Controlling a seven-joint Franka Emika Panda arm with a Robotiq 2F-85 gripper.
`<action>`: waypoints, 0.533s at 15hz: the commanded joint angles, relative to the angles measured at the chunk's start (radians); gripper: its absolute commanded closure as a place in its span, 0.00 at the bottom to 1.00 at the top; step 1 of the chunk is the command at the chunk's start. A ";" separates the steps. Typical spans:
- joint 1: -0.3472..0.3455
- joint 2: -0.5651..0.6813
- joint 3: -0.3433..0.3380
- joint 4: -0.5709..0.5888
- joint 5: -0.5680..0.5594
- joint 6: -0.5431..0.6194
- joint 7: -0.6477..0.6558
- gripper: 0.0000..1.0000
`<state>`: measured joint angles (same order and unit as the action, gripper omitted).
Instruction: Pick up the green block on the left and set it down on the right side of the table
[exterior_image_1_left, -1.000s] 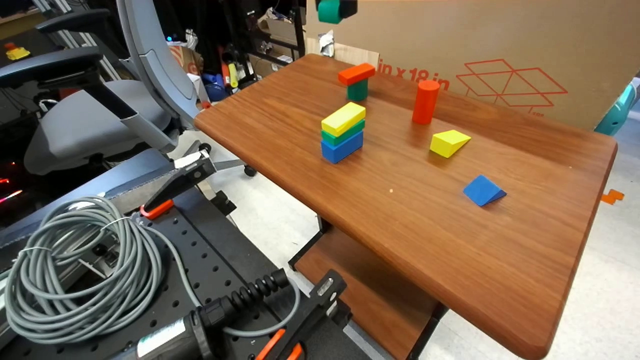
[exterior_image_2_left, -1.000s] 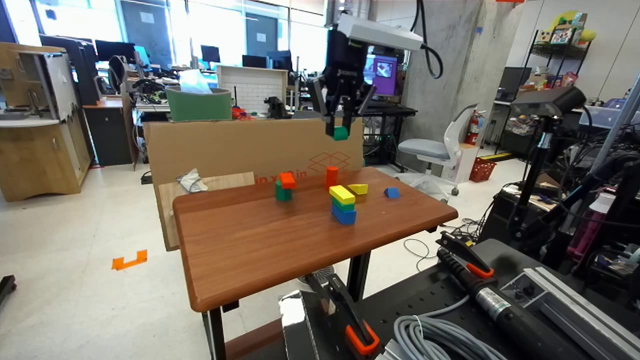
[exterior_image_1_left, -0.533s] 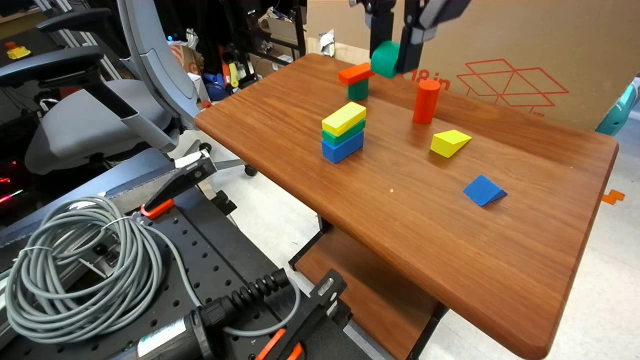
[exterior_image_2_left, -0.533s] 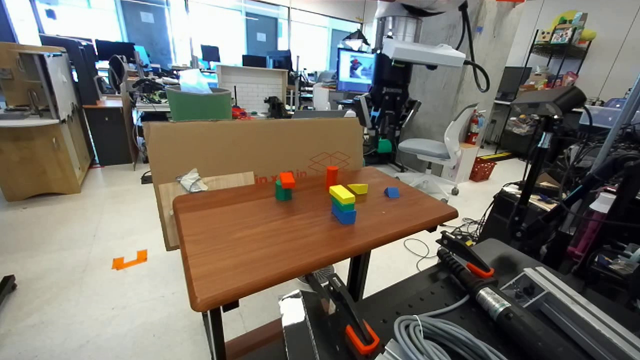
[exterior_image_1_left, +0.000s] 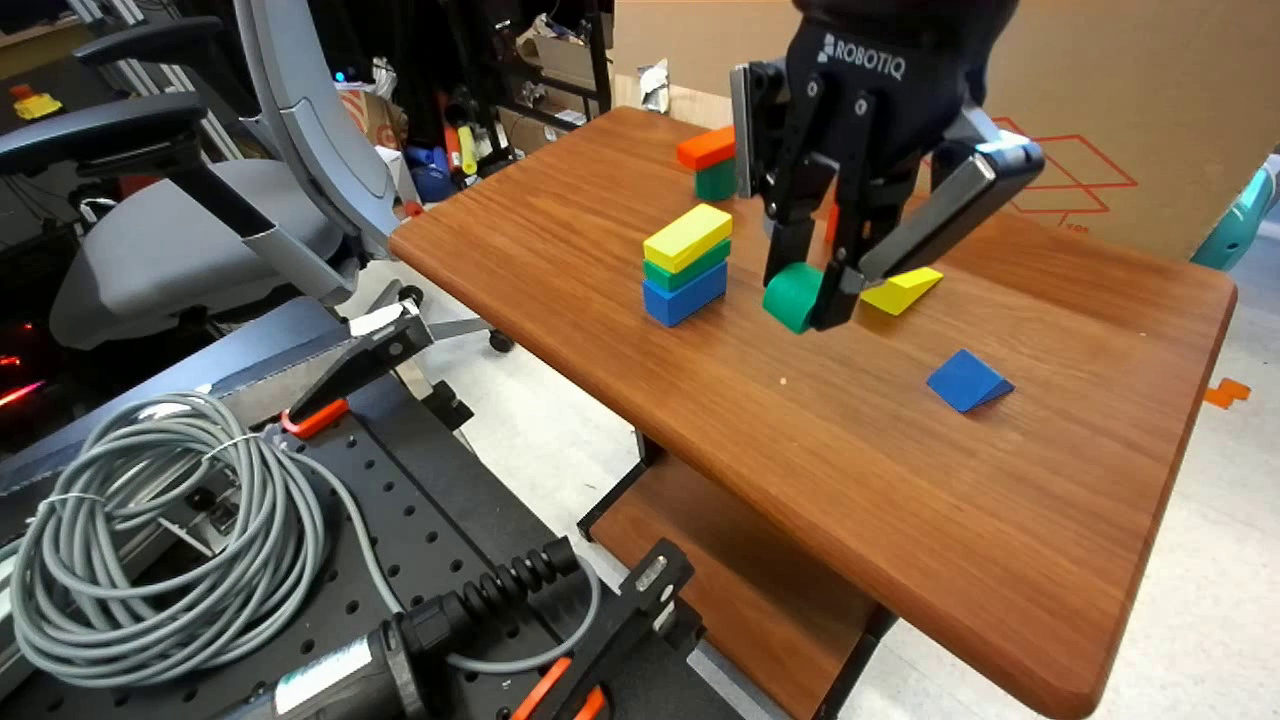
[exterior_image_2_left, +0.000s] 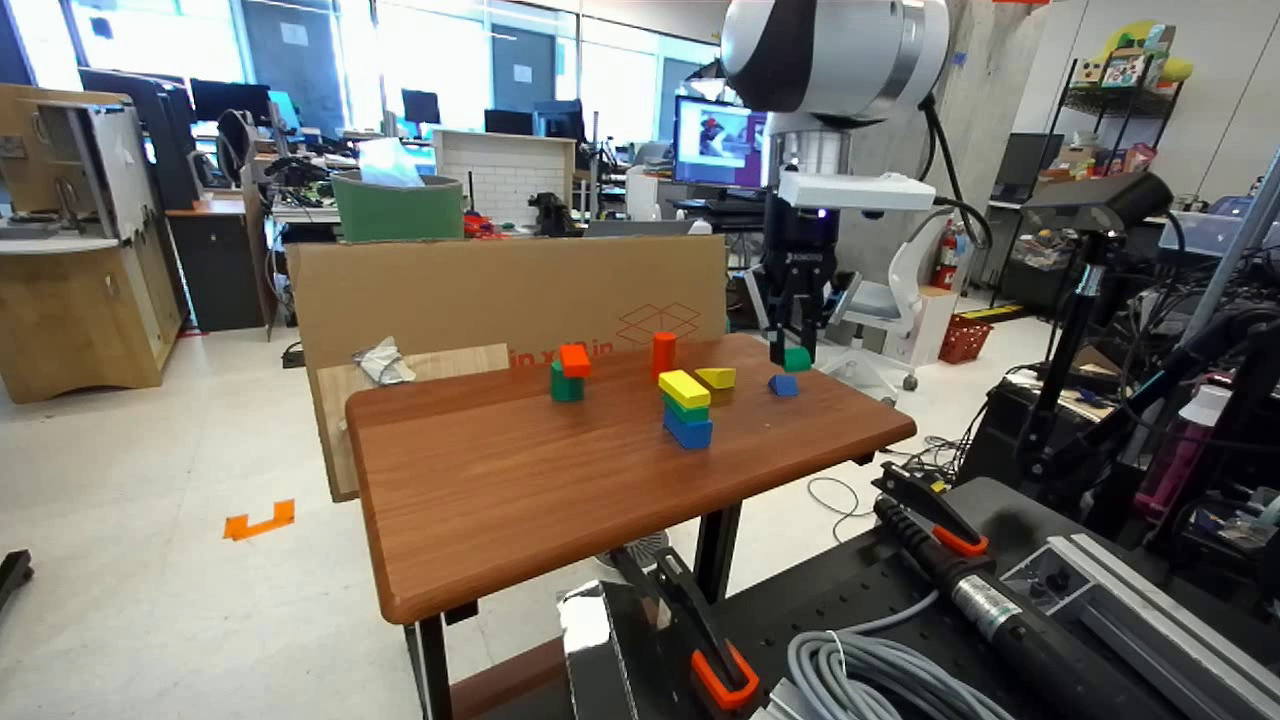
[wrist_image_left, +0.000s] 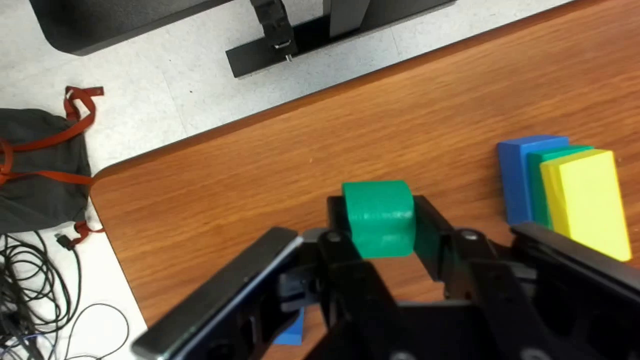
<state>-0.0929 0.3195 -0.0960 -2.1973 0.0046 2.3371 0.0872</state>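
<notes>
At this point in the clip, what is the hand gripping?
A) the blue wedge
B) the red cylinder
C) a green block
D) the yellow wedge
C: the wrist view shows the green block clamped in the hand.

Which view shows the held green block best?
Wrist view: the green block looks largest there, between the fingers, its middle uncovered. Both exterior views show it smaller, clamped in the tool.
</notes>
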 joint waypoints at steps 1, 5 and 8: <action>-0.022 0.101 -0.002 0.090 0.039 -0.013 -0.006 0.90; -0.028 0.194 -0.002 0.170 0.037 -0.022 0.008 0.90; -0.023 0.251 -0.001 0.223 0.031 -0.030 0.021 0.90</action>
<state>-0.1152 0.5044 -0.0991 -2.0547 0.0122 2.3373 0.1007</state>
